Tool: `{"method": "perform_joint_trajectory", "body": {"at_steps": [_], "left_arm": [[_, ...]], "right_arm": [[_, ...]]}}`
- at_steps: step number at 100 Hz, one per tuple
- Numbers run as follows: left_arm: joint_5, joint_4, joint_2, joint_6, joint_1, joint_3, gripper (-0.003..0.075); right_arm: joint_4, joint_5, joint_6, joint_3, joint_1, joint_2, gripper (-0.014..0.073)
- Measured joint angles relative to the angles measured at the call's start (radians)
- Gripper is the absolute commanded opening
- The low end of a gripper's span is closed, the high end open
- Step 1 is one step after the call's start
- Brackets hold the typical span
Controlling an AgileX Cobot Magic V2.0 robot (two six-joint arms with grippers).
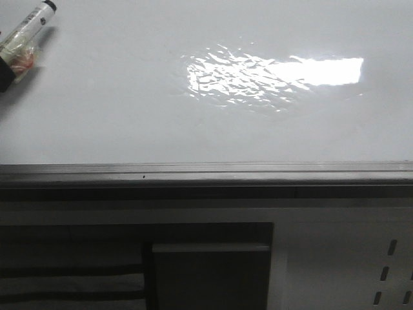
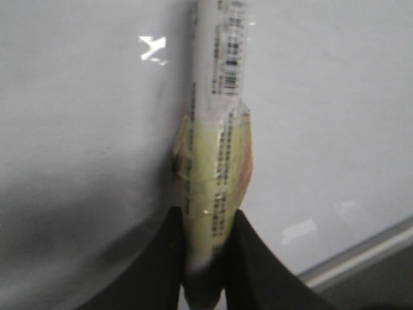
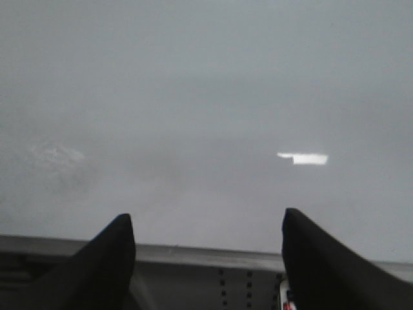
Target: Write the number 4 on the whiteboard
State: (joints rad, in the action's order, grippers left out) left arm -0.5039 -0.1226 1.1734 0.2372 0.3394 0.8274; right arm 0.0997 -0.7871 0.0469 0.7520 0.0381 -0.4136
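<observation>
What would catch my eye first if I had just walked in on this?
Probably the bright rippled glare in the middle of the whiteboard, which fills most of the front view and carries no writing. Next, the marker poking in at the board's far left corner, clamped in the left end effector. The right end effector hangs open over the board's near edge, holding nothing.

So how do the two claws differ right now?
The left gripper is shut on a marker wrapped in yellowish tape; the right gripper is open and empty. The left one is over the whiteboard, the right one at its frame. Both have black fingers.
</observation>
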Motion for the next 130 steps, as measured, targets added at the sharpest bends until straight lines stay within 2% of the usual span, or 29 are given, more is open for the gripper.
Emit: {"method": "perform_joint_trajectory", "body": {"at_steps": [11, 32, 51, 70, 86, 117, 130], "left_arm": [[-0.128, -0.026, 0.000, 0.108, 0.057, 0.063, -0.0020], [-0.260, -0.049, 0.000, 0.231, 0.203, 0.124, -0.0020], [-0.312, -0.121, 0.002, 0.352, 0.312, 0.161, -0.0020], [-0.326, -0.202, 0.002, 0.497, 0.383, 0.185, -0.0020], [-0.341, -0.208, 0.004, 0.533, 0.416, 0.211, -0.0020], [-0.378, -0.211, 0.046, 0.553, 0.434, 0.271, -0.0020], [-0.380, -0.211, 0.046, 0.566, 0.434, 0.271, -0.0020]], "right_arm": [[0.117, -0.089, 0.112, 0.039, 0.000, -0.040, 0.0437], [0.423, -0.220, 0.512, 0.088, 0.000, -0.215, 0.0437], [0.672, -0.301, 0.955, 0.132, 0.000, -0.416, 0.0436], [0.859, -0.395, 1.279, 0.194, 0.004, -0.580, 0.0436], [0.877, -0.408, 1.361, 0.276, 0.075, -0.674, 0.0436], [0.802, -0.318, 1.382, 0.393, 0.341, -0.809, 0.0435], [0.799, -0.277, 1.382, 0.395, 0.389, -0.849, 0.0370]]}}
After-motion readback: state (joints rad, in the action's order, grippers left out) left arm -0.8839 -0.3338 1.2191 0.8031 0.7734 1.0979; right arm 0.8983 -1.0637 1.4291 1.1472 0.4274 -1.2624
